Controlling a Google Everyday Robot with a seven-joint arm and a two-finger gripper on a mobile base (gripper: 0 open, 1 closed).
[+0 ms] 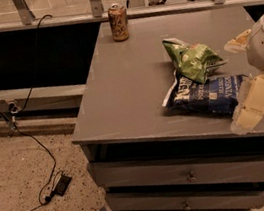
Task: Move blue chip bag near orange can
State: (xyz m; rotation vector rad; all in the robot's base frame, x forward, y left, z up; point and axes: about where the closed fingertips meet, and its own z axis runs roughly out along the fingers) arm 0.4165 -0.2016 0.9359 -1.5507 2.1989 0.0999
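Observation:
The blue chip bag [206,95] lies flat near the front right of the grey cabinet top [128,83], with white lettering facing up. The orange can [119,22] stands upright at the back left of the top, far from the bag. My gripper [242,80] comes in from the right edge, open. One pale finger [255,100] hangs over the bag's right end near the front edge. The other finger [237,41] is further back, to the right of the green bag. Nothing is held.
A bright green snack bag [192,59] lies crumpled just behind the blue bag, overlapping its back edge. The cabinet has drawers [185,174] below. A black cable [37,144] and a small black device [62,185] lie on the speckled floor at left.

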